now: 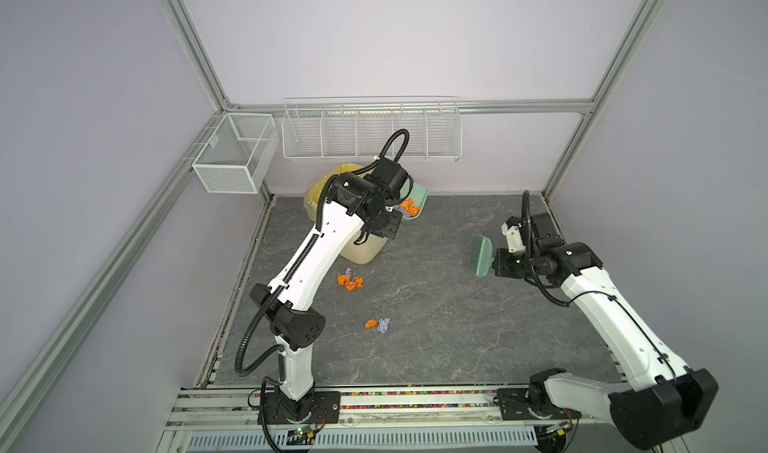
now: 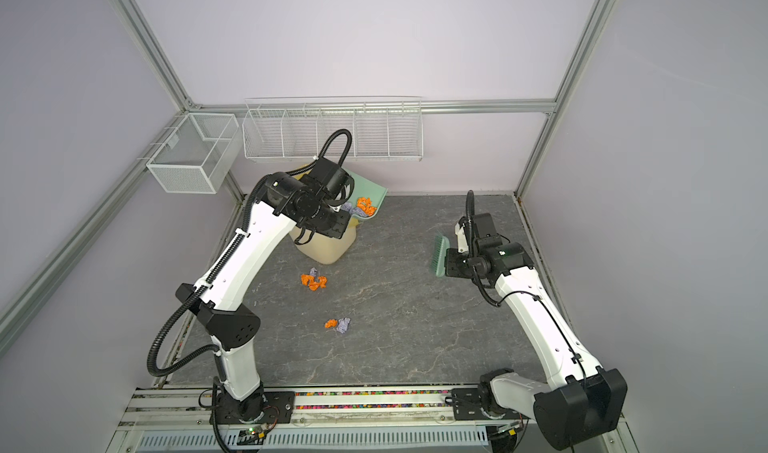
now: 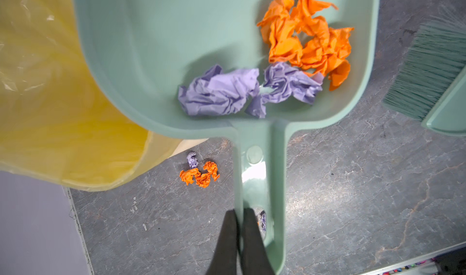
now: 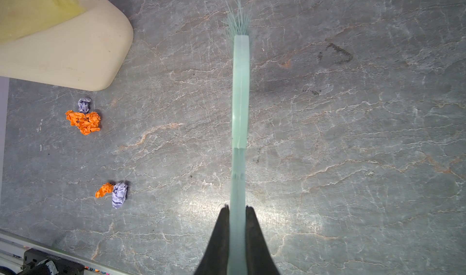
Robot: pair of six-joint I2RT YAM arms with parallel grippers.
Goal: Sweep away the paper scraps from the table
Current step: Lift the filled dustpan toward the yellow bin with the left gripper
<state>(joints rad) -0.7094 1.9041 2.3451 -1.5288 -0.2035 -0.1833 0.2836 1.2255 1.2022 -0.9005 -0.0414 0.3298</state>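
Left claw [image 3: 239, 212] pinches one rim of the dustpan [image 3: 151, 59] handle, the pan raised by the bin [image 3: 50, 109] at the far left corner of the counter [image 1: 457, 326]. So thin a grip may let it twist and spill its scraps [image 3: 302, 41] outside. Right claw [image 4: 237, 208] pinches the brush [image 4: 240, 84]. Two scrap clusters [image 1: 349, 281] lie left of middle.

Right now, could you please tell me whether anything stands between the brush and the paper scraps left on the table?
Nothing visible does. Only bare table lies between the brush, held in the right gripper, and both clusters of paper scraps. The bin stands beside the farther cluster, not in the path.
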